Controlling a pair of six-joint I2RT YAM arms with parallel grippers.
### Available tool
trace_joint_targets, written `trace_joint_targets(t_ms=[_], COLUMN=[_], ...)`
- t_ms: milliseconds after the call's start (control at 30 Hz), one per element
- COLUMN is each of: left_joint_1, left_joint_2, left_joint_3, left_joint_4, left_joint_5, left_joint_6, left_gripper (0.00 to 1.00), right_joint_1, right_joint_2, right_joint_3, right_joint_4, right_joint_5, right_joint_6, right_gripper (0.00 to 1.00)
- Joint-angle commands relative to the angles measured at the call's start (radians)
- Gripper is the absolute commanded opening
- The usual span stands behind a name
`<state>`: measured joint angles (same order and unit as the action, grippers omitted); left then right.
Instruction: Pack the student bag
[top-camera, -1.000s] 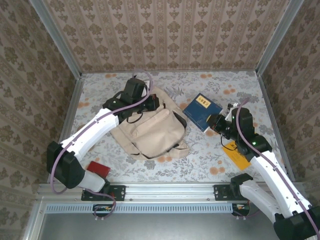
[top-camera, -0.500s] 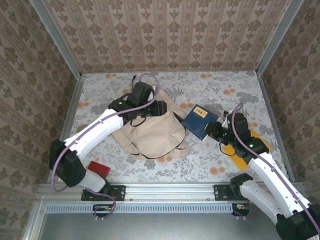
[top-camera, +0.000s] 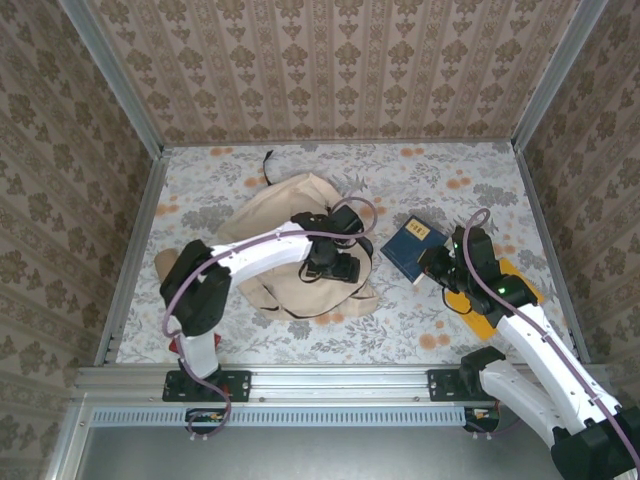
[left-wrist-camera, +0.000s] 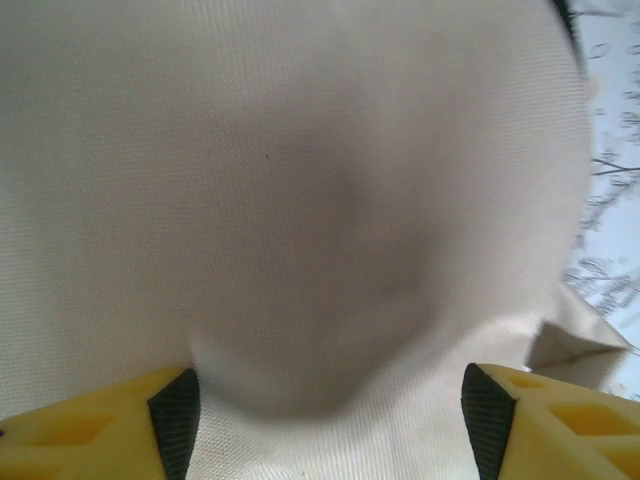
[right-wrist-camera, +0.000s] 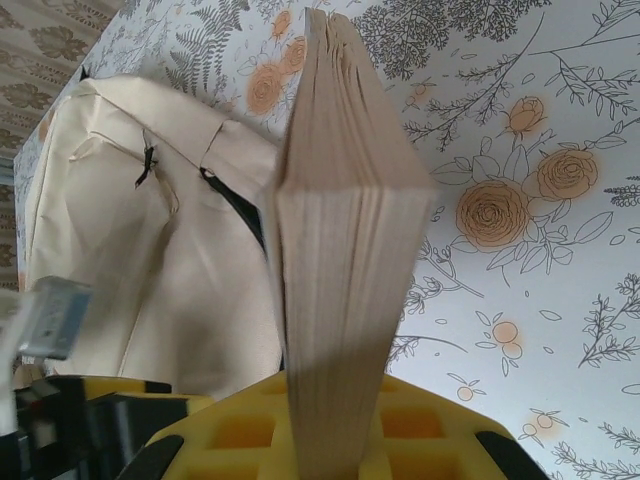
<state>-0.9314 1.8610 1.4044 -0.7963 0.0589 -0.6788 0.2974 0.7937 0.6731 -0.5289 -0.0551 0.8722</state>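
Student bag (top-camera: 290, 282) is seen lying flat on the flower-patterned table (top-camera: 440, 180), left of centre, with its black top loop (top-camera: 267, 165) trailed toward the far wall. Much of the bag's middle is covered by the left arm, which is laid across it from the near-left. The left gripper (top-camera: 335, 265) is moving over the bag's right-hand part, close to a dark zipper line. From the left wrist camera, beige fabric (left-wrist-camera: 300, 200) is seen close up and blurred. The left gripper (left-wrist-camera: 325, 410) is spread wide, one fingertip at each lower corner, and nothing is pinched between them. Just beside the bag's right edge a blue book (top-camera: 412, 243) is held off-flat by the right gripper (top-camera: 432, 262). Contact between book and bag cannot be told. From the right wrist camera the book (right-wrist-camera: 340, 250) is viewed edge-on, page block up, and is clamped between the yellow fingers (right-wrist-camera: 230, 430) of the right gripper (right-wrist-camera: 335, 440). The bag (right-wrist-camera: 130, 250) is seen behind it to the left, with a dark zipper gap facing the book. The line from book to that gap is clear of the left gripper. An orange flat item (top-camera: 478, 318) is left on the table under the right arm, partly hidden. The table is boxed in by wallpapered walls (top-camera: 330, 70).
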Motion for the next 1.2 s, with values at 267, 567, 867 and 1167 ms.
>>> trace_joint_targets(t_ms=[267,567,867,1167], left_joint_1=[0.006,0.125,0.294,0.319], left_joint_2=[-0.007,-0.153,-0.350,-0.451], left_joint_3=[0.070,-0.014,-0.037,-0.026], left_joint_4=[-0.070,0.043,0.205,0.415], left_joint_5=[-0.096,0.080,0.246,0.237], left_joint_6=[0.015,0.048,0.075,0.074], left_gripper=[0.24,0.00,0.00,0.00], right_joint_1=[-0.003,-0.005,-0.004,0.062], right_joint_2=[-0.018,-0.031,-0.099,-0.024], right_joint_3=[-0.001,0.002,-0.008,-0.095], right_joint_4=[0.009,-0.003,0.098,0.393], right_joint_5=[0.022,0.029,-0.110,-0.314], right_joint_6=[0.020,0.019,-0.016,0.101], right_gripper=[0.03,0.03,0.03,0.02])
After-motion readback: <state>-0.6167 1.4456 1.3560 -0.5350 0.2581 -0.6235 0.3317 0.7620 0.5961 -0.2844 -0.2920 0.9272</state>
